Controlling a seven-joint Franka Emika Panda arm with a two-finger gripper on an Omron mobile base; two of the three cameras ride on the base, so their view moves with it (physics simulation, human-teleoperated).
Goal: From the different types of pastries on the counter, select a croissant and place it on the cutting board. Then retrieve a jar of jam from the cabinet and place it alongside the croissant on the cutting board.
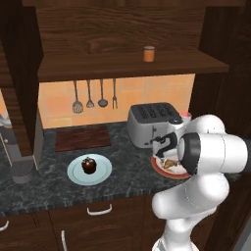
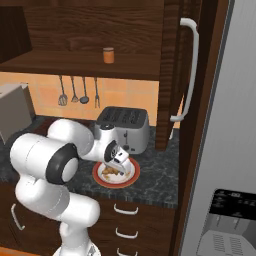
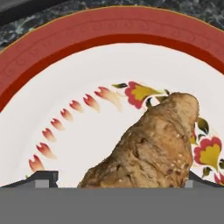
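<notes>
Jaws: I see the gripper spread wide, holding nothing, straddling the small golden-brown croissant.
Croissant: on the red-rimmed plate, in front of the silver toaster.
Room: open dark speckled counter leftward toward the reddish-brown cutting board.

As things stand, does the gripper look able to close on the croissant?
Probably yes: the open gripper hangs straight over the croissant on the red-rimmed plate, fingertips either side, nothing between.

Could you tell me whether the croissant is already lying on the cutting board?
No, the croissant lies on the red-rimmed plate, while the cutting board sits bare further along the counter.
</notes>
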